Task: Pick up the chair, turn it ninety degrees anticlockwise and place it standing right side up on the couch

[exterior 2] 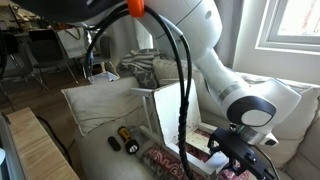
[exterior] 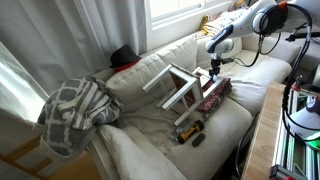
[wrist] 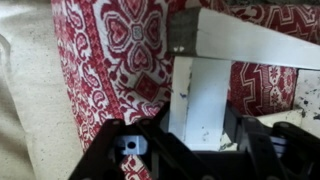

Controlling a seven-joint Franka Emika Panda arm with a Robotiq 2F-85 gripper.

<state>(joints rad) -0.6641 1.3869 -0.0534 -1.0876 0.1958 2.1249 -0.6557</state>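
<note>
- Chair [exterior: 168, 78] lies tipped on couch [exterior: 140, 138], partly over red cushion [wrist: 110, 60].
- Pincer [wrist: 200, 122] straddles one chair bar, probably to lift it; most likely clamped already.

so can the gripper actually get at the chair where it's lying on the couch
Probably yes. In the wrist view the gripper has a white bar of the chair between its jaws, above the red cushion, with nothing in between. The jaws most likely press it already.
</note>
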